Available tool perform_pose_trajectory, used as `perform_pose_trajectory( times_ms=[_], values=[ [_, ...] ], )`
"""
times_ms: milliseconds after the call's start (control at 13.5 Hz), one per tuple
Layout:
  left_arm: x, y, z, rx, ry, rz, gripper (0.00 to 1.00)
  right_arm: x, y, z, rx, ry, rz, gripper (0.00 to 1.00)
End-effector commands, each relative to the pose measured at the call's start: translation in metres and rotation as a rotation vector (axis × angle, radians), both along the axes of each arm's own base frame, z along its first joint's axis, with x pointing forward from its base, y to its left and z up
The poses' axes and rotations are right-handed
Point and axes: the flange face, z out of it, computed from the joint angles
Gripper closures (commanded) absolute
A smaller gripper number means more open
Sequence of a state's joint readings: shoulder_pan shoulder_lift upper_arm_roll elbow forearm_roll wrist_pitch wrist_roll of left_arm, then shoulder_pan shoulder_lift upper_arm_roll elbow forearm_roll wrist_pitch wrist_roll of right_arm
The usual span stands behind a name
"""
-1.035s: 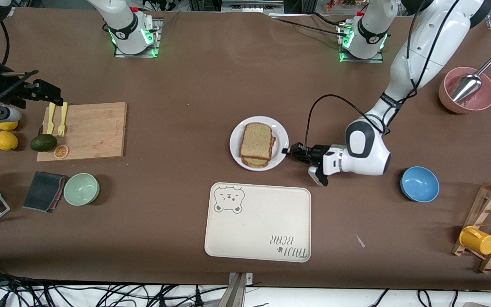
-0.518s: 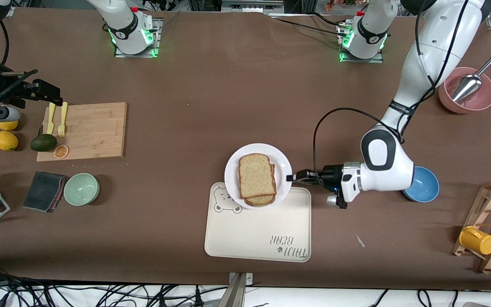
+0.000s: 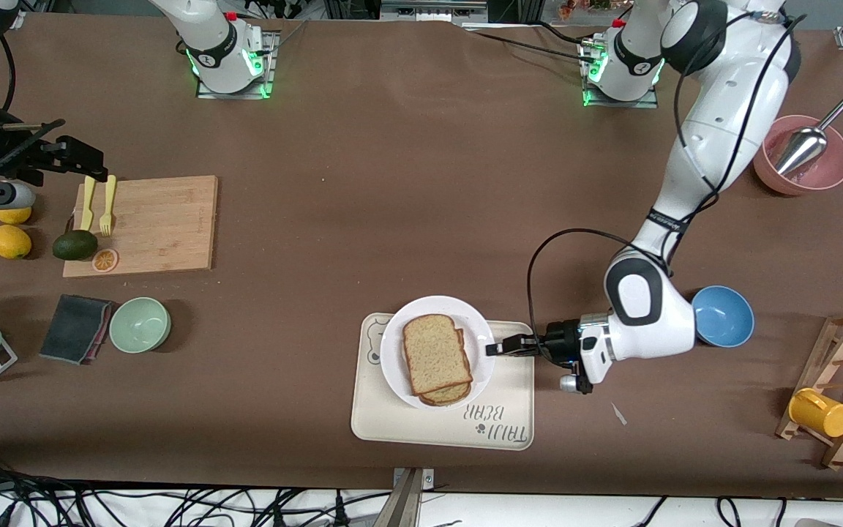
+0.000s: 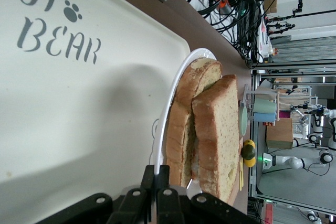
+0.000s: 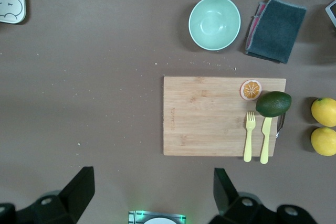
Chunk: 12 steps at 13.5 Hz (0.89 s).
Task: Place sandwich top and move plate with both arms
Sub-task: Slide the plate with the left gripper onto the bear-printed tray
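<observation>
The white plate [image 3: 394,357] carries the sandwich, with the speckled wholegrain sandwich top [image 3: 432,353] lying on the lower slice. The plate is over the cream bear tray [image 3: 443,421]. My left gripper [image 3: 493,348] is shut on the plate's rim at the side toward the left arm's end. In the left wrist view the fingers [image 4: 163,182] pinch the plate's thin white rim [image 4: 168,124], with the sandwich top [image 4: 220,129] lying flat beside it. My right gripper [image 5: 152,182] is open and empty, held high over the table near the cutting board, and waits.
A blue bowl [image 3: 721,315] sits by the left arm's elbow. A wooden board [image 3: 151,224] holds yellow cutlery, an avocado and an orange slice. A green bowl [image 3: 140,325], grey cloth [image 3: 74,328], lemons [image 3: 10,241], pink bowl with scoop [image 3: 802,154] and mug rack [image 3: 842,395] ring the table.
My left gripper has carried the plate with the sandwich toward the front camera, from the bare table to over the bear tray. The right arm has not moved.
</observation>
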<state>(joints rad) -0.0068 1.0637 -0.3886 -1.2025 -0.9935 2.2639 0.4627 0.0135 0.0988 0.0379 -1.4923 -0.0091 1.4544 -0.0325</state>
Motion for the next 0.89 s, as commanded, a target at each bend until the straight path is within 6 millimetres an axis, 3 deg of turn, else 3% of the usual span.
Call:
perform_pose_trajectory(
  times_ms=[0,813],
  values=[
    [0.009,-0.01,-0.018,-0.023,-0.076,0.002,1.0,-0.001,-0.001,0.005,-0.007,-0.002,0.002,0.0],
    [0.005,0.005,-0.053,0.021,-0.054,0.005,1.0,-0.001,-0.001,0.005,-0.009,-0.002,0.002,0.0]
  ],
)
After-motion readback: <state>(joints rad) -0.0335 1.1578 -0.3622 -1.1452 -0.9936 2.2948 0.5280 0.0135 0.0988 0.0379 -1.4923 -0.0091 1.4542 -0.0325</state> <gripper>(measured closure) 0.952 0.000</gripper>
